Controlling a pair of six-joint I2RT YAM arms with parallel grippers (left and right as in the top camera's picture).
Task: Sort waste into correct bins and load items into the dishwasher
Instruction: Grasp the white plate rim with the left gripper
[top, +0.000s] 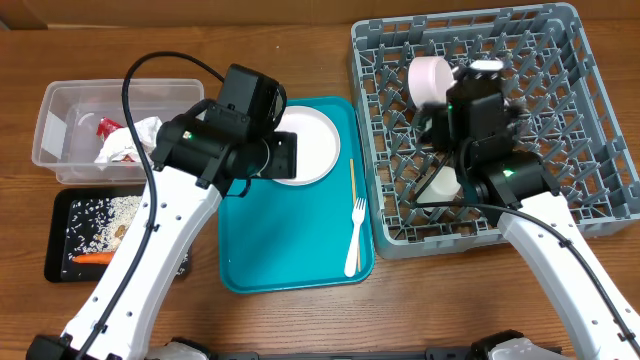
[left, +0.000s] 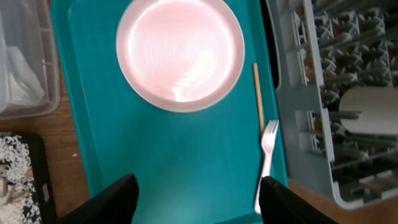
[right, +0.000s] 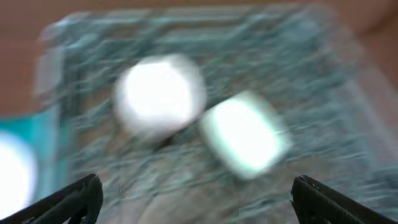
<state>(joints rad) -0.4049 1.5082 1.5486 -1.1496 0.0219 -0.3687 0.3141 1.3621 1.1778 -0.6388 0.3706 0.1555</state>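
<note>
White plate (left: 180, 53) lies on the teal tray (left: 168, 149) ahead of the left gripper (left: 198, 190), jaws apart, empty.

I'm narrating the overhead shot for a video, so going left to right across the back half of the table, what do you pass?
Clear tub → white plate → wooden stick → grey dish rack.

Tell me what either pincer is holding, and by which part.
Nothing is held. The left pincer is open and empty over the teal tray; the right pincer is open and empty above the dish rack.
</note>
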